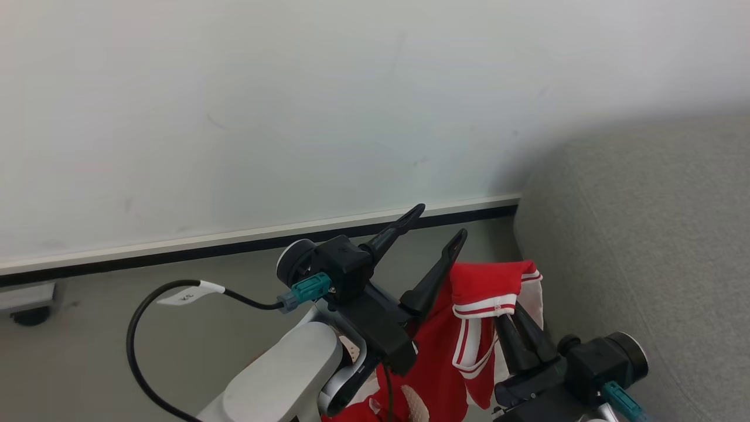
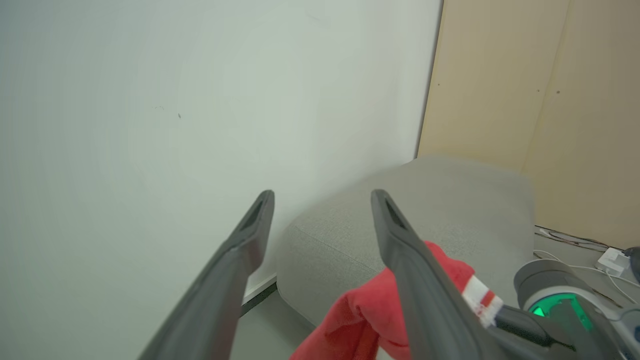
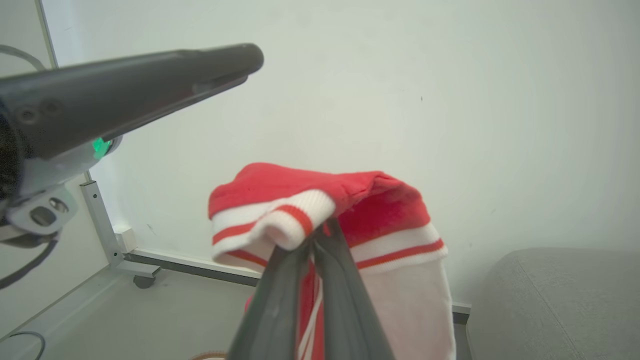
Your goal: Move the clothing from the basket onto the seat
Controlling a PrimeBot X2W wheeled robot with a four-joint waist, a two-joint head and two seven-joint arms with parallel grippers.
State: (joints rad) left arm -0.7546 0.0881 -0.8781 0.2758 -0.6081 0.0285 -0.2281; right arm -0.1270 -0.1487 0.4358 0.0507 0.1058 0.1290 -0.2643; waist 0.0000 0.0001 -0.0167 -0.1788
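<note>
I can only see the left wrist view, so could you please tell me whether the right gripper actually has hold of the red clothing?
Observer: Yes. In the right wrist view the right gripper is shut on the striped white cuff of the clothing.
Operator: Thank you. Is it lying on the seat yet?
Observer: No. The head view shows it hanging from that gripper beside the edge of the seat, not lying on it.
</note>
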